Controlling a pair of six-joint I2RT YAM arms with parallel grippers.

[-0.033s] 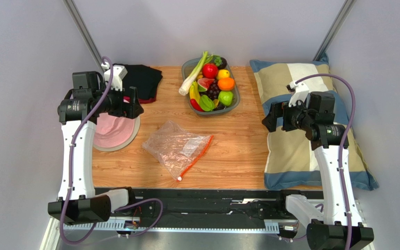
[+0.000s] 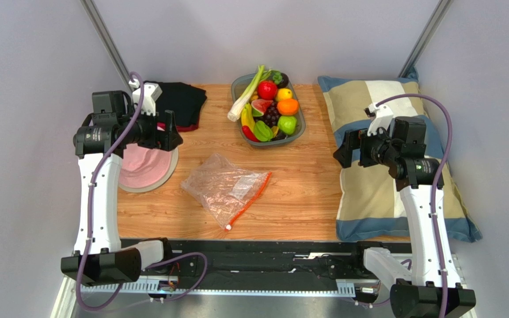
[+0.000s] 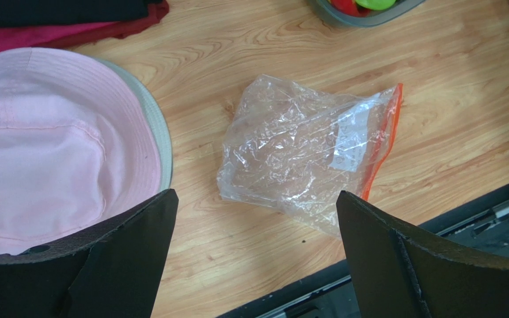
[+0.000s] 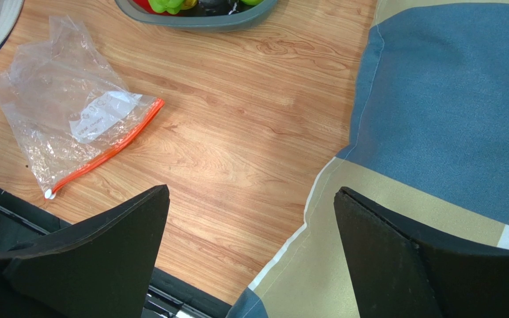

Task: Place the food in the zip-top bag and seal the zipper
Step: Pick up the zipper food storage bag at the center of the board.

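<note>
- Orange-red plastic is seen along the zipper, which runs down the right edge of the zip-top bag; its white slider tab is found at the near end.
- The bag is laid flat and crumpled on the wooden table, between the two arms, with a white label just beside the zipper. Whether the zipper is sealed cannot be told.
- The food is piled in the grey tray at the far side, well apart from the bag: the orange, green apple, watermelon slice, starfruit and banana are packed together.
- The left gripper is held above the pink hat, jaws spread wide, with nothing between them.
- The right gripper is held over the left edge of the pillow, jaws likewise spread wide and nothing grasped.
- Dark clothing is folded at the far left corner.
</note>
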